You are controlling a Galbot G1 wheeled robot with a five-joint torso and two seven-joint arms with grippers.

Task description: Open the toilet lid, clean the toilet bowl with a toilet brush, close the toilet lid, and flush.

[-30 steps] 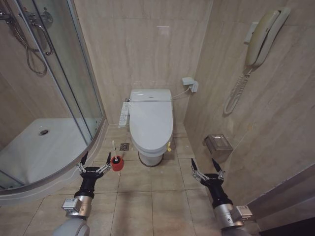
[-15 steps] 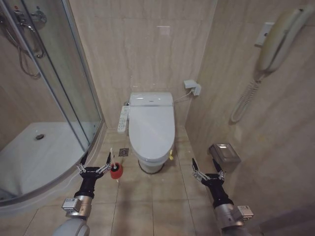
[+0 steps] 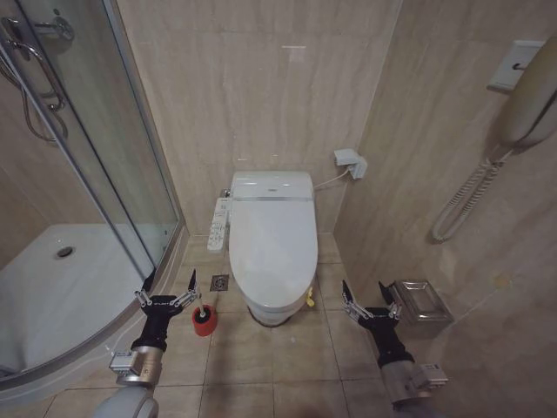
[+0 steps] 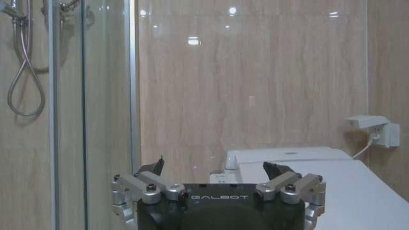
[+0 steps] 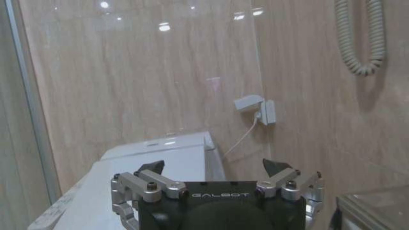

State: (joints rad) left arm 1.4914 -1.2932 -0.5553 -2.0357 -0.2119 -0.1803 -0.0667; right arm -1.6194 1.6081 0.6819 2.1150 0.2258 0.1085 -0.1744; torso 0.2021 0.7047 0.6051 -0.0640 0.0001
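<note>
The toilet lid (image 3: 271, 239) lies shut over the seat, glossy white, in the middle of the head view. It hides the inside of the toilet bowl; only the bowl's white outer base (image 3: 268, 315) shows. The toilet brush stands in its round red holder (image 3: 203, 320) on the floor left of the toilet, its thin white handle (image 3: 194, 281) sticking up. My left gripper (image 3: 165, 293) hovers open just left of the brush, holding nothing. My right gripper (image 3: 370, 296) hovers open to the right of the toilet. The lid also appears beyond the left gripper (image 4: 221, 168) as a white surface (image 4: 364, 196), and beyond the right gripper (image 5: 214, 168).
A curved glass shower door (image 3: 104, 174) and white shower tray (image 3: 61, 279) stand on the left. A button control panel (image 3: 218, 223) hangs at the toilet's left side. A metal box (image 3: 419, 301) and a wall phone (image 3: 526, 109) are on the right wall. A floor drain (image 3: 219, 282) lies nearby.
The whole head view has shifted: the toilet now looks larger and closer, so the camera has moved forward. Both grippers hold the same open pose.
</note>
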